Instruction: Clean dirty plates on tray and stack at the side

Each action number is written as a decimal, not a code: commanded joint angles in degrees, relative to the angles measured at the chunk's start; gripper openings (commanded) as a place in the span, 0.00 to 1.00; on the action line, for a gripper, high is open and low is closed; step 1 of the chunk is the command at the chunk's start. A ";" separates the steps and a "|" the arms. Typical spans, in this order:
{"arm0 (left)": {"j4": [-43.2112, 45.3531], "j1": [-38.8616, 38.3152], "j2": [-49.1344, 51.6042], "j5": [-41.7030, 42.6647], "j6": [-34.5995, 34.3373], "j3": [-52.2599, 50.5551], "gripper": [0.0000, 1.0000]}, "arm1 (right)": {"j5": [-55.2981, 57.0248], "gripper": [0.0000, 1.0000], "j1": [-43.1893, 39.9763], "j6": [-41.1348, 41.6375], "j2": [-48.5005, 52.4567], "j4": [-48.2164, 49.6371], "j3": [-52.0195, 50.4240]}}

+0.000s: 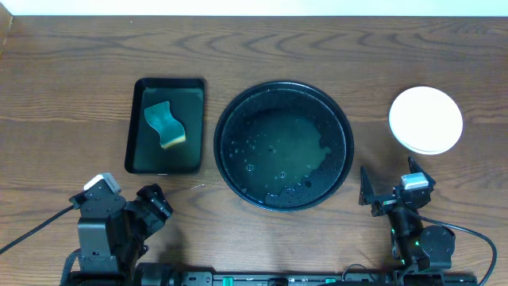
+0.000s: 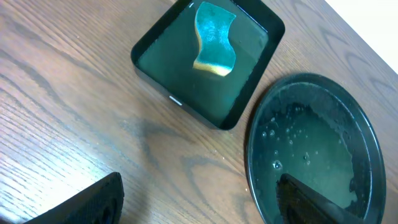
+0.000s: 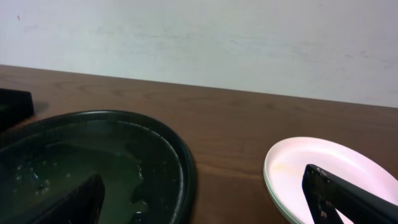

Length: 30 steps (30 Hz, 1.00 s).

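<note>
The large round black tray (image 1: 284, 94) sits mid-table holding a thin film of soapy water and no plates; it also shows in the left wrist view (image 2: 367, 130) and the right wrist view (image 3: 180, 155). The plates (image 1: 425, 119) are stacked on the wood at the right, white one on top, with pale mint edges showing beneath in the right wrist view (image 3: 323, 168). My left gripper (image 1: 151, 208) is open and empty near the front left, short of the tray. My right gripper (image 1: 381, 199) is open and empty, between the tray and the stack.
A rectangular black tray (image 1: 167, 163) with water stands left of the round tray and holds a wavy teal-and-yellow sponge (image 1: 165, 124), seen also in the left wrist view (image 2: 214, 38). A white wall lies beyond the table's far edge.
</note>
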 commanded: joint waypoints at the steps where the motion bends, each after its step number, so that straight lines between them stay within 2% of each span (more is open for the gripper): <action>1: -0.20 0.22 -0.11 -0.31 -0.28 -0.37 0.79 | 0.46 0.99 0.39 -0.90 -0.35 -0.35 -0.09; 8: -1.03 0.17 -0.17 2.27 0.46 -0.42 0.79 | 0.46 0.99 0.39 -0.90 -0.35 -0.35 -0.09; 10: -0.68 -0.07 -0.57 4.79 5.92 -0.50 0.79 | 0.46 0.99 0.39 -0.90 -0.35 -0.35 -0.09; 13: 0.44 -0.17 -3.26 9.35 20.39 -1.46 0.79 | 0.46 0.99 0.39 -0.90 -0.35 -0.35 -0.09; 15: 1.60 -0.09 -6.49 10.67 26.14 -2.97 0.79 | 0.46 0.99 0.39 -0.90 -0.35 -0.35 -0.09; 20: 5.14 -0.09 -17.79 11.37 30.34 -8.61 0.79 | 0.46 0.99 0.39 -0.90 -0.35 -0.35 -0.09; 23: 8.13 -0.09 -22.45 14.67 35.91 -11.78 0.79 | 0.46 0.99 0.39 -0.90 -0.35 -0.35 -0.09; 26: 12.04 -0.09 -23.98 18.10 40.15 -14.69 0.79 | 0.46 0.99 0.39 -0.90 -0.35 -0.35 -0.09; 30: 21.22 -0.09 -25.79 19.17 40.68 -20.96 0.79 | 0.46 0.99 0.39 -0.90 -0.35 -0.35 -0.09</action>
